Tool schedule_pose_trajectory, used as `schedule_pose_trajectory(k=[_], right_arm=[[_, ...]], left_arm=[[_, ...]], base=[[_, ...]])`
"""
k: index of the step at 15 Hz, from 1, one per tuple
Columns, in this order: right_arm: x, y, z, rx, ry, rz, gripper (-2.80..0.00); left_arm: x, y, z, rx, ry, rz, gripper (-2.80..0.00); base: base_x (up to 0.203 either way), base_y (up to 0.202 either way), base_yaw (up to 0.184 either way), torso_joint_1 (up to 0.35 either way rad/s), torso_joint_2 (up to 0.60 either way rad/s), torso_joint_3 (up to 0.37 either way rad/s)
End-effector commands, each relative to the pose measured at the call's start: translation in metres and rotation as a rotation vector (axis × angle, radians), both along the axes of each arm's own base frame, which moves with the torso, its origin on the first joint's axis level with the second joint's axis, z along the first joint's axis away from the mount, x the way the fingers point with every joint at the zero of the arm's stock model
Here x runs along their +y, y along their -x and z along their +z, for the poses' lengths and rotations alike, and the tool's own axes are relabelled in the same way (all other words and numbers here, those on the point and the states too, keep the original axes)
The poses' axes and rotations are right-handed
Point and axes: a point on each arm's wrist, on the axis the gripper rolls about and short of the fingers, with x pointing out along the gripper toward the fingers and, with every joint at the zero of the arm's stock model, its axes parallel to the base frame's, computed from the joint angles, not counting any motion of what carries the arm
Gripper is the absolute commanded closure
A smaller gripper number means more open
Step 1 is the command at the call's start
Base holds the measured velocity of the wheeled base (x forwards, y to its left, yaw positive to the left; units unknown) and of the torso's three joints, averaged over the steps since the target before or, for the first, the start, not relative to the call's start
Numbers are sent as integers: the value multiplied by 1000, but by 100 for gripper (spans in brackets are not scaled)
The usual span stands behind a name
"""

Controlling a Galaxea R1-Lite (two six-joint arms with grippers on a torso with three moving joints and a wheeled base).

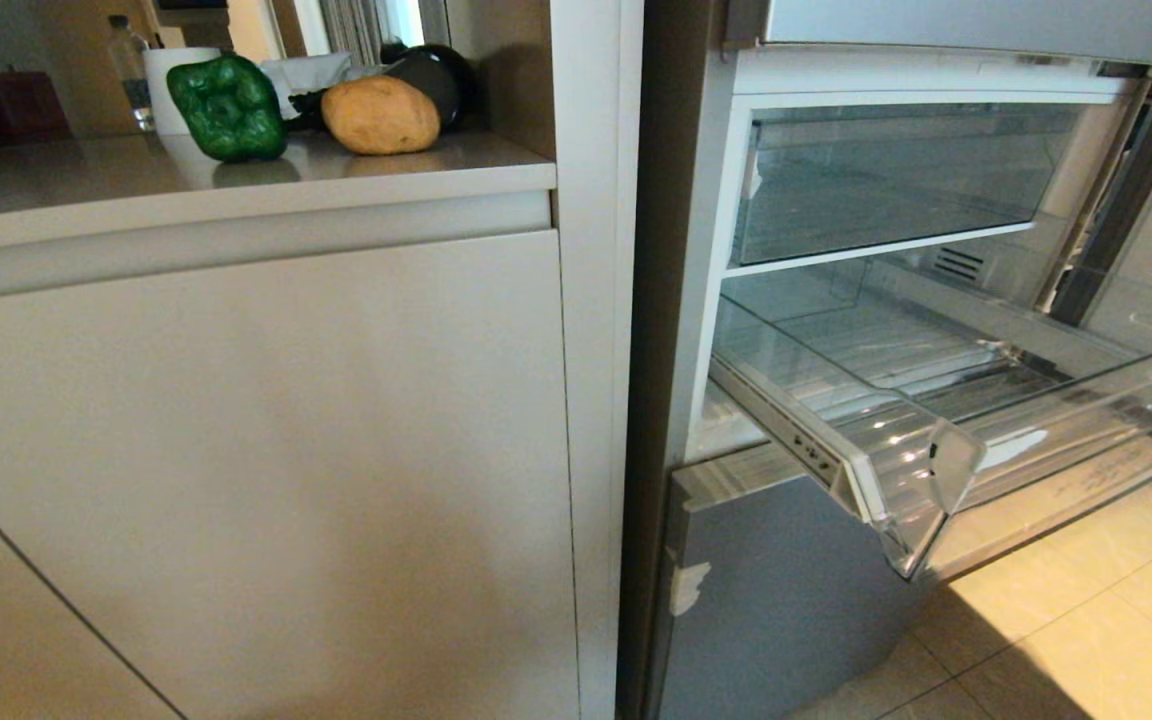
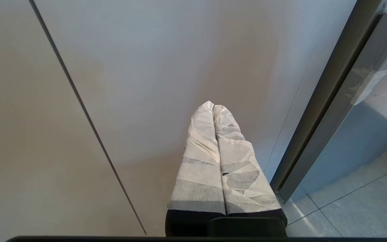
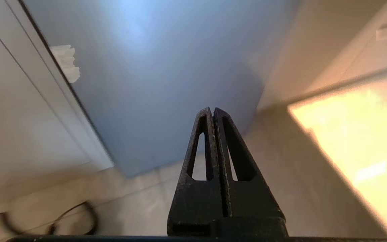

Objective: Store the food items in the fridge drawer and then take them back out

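A glossy dark-green bell pepper (image 1: 227, 107) and a tan potato (image 1: 380, 116) rest side by side on the counter top (image 1: 86, 180) at the upper left of the head view. The clear fridge drawer (image 1: 936, 420) stands pulled out at the right, with nothing in it. Neither arm shows in the head view. My left gripper (image 2: 213, 105), its fingers wrapped in white tape, is shut and points at the cabinet front down low. My right gripper (image 3: 212, 110), bare black, is shut on nothing and hangs before the grey lower fridge front near the floor.
A flat-fronted clear drawer (image 1: 896, 175) sits above the open one. White cabinet doors (image 1: 256, 470) fill the left. The grey lower fridge door (image 1: 786, 600) carries a scrap of white tape (image 1: 688, 586). Tiled floor (image 1: 1086, 620) lies at the lower right. A dark cable loop (image 3: 76, 218) lies on the floor.
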Motion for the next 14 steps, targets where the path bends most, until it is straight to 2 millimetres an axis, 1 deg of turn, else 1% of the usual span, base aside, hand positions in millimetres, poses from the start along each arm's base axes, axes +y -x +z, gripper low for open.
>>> schedule_pose_trajectory(k=[1, 2, 3, 4, 5, 10, 14], right_arm=[[2, -16, -14, -168, 48, 61, 0], [2, -17, -15, -173, 57, 72, 0], [2, -17, -19, -134, 28, 77, 0], [2, -17, -19, -135, -20, 72, 0], [2, -17, -19, -138, -30, 71, 0], [1, -17, -19, -136, -28, 45, 0], [1, -17, -19, -139, -28, 45, 0]], left_arm=[[0, 0, 0, 1, 1, 1, 0], [0, 0, 0, 1, 1, 1, 0], [0, 0, 0, 1, 1, 1, 0], [0, 0, 0, 1, 1, 1, 0], [0, 0, 0, 1, 1, 1, 0], [0, 0, 0, 1, 0, 0, 0], [0, 0, 0, 2, 0, 0, 0]], base=[[0, 0, 0, 0, 0, 0], [0, 0, 0, 0, 0, 0], [0, 0, 0, 0, 0, 0], [0, 0, 0, 0, 0, 0], [0, 0, 0, 0, 0, 0], [0, 0, 0, 8, -19, -17], [0, 0, 0, 124, -396, -272]])
